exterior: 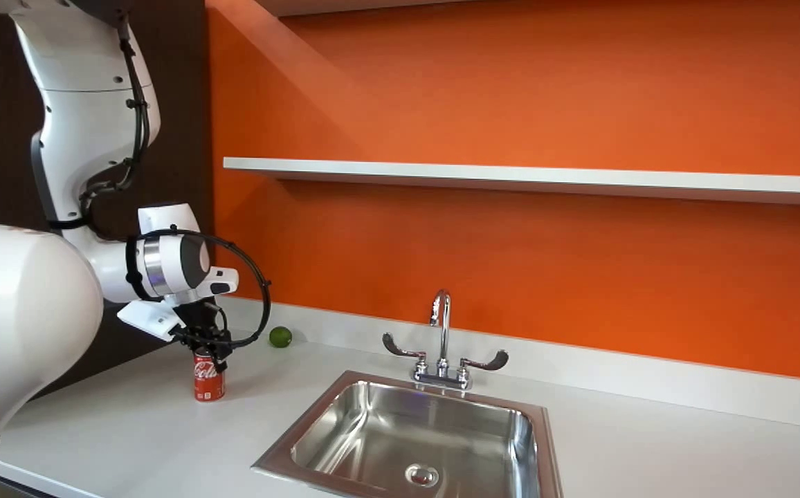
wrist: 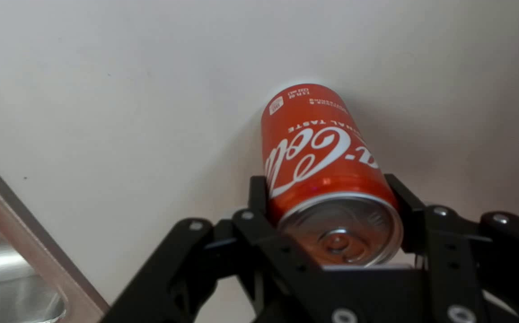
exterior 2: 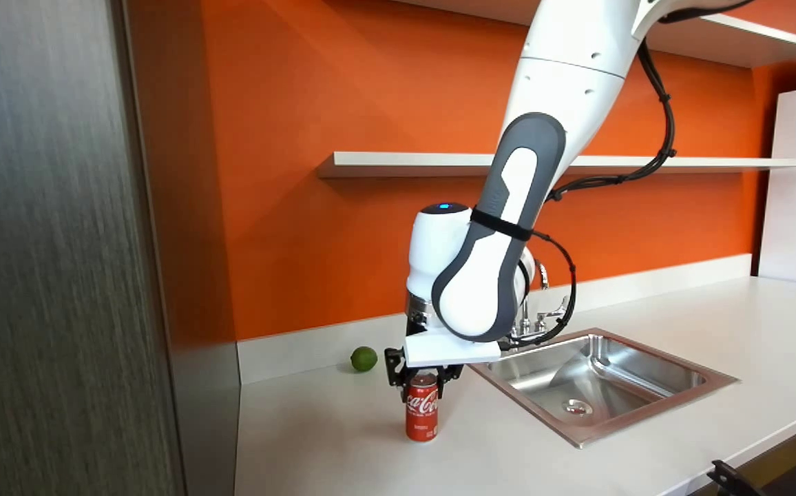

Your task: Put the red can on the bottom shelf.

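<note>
- Orange wall [exterior: 511,104]: backs both exterior views, its top cut off.
- White countertop [exterior: 649,443]: below it, running out of frame toward 6 o'clock.
- Bottom shelf [exterior: 533,175]: crosses the wall in an exterior view, its 3 o'clock end out of frame.
- White arm [exterior: 95,124]: comes in from 10 o'clock in an exterior view, its upper end cut off.
- Sink [exterior: 544,443]: cut off at 6 o'clock in an exterior view; the wrist view catches only a corner, at 8 o'clock.
- Black gripper [wrist: 325,184]: pinching the red can [wrist: 322,148], fingers [wrist: 257,193] against it at about 8 and 4 o'clock in the wrist view; dark and hard to make out in both exterior views.
- The red can: upright on the countertop, at 8 o'clock in an exterior view; in the wrist view the gripper covers part of its silvery top.
- Green ball [exterior: 280,337]: 2 o'clock from the can in an exterior view, too small to tell what it is.
</note>
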You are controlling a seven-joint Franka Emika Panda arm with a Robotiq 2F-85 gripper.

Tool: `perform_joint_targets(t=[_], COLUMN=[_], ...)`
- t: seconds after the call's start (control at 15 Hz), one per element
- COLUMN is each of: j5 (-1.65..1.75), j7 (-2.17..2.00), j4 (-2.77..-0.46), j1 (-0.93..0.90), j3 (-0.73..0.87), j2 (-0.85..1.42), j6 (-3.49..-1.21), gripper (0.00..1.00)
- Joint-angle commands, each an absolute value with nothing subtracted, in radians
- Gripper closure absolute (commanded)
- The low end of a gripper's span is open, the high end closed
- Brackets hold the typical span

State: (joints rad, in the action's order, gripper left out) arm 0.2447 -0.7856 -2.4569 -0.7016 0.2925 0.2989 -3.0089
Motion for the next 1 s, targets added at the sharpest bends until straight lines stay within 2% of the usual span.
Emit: perform_joint_targets(t=[0.0, 0.53, 0.6, 0.93], j5=[0.246, 0.28, 0.315, 0.252], j7=[-0.784, -0.806, -0.827, -0.776], j4=[-2.477, -2.52, -2.525, -2.536], j1=[-0.709, -0.724, -0.594, -0.385], j3=[0.296, 0.316, 0.192, -0.034], j2=[0.216, -0.007, -0.052, -0.247], j6=[-2.948, -2.739, -2.694, -2.529], gripper=[0.62, 0.62, 0.62, 0.62])
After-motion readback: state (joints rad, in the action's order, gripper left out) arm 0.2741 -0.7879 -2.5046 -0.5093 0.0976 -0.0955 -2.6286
